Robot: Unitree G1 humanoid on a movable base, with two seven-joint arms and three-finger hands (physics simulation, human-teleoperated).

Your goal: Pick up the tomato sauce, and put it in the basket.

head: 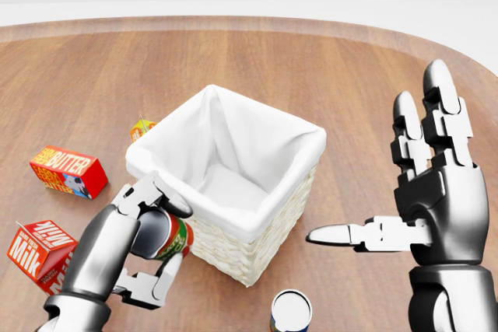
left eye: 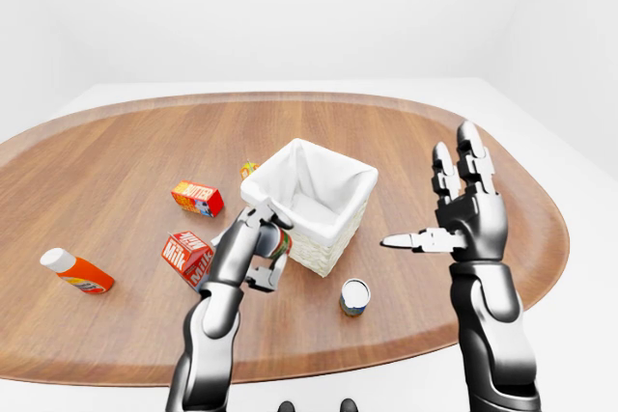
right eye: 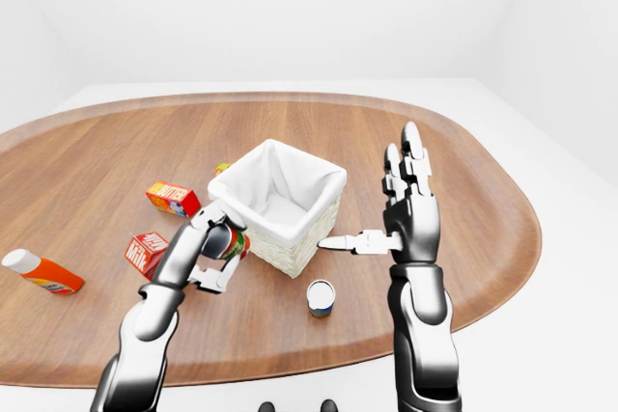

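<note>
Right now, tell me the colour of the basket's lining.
White cloth lining, clearest in the head view.

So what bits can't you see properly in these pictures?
- Tomato sauce can, head view: the left hand wraps it, hiding most of the label.
- Standing can, head view: cut off by the bottom edge.
- Small orange carton, head view: mostly hidden behind the basket.
- Orange bottle, left-eye view: label too small to read.
</note>
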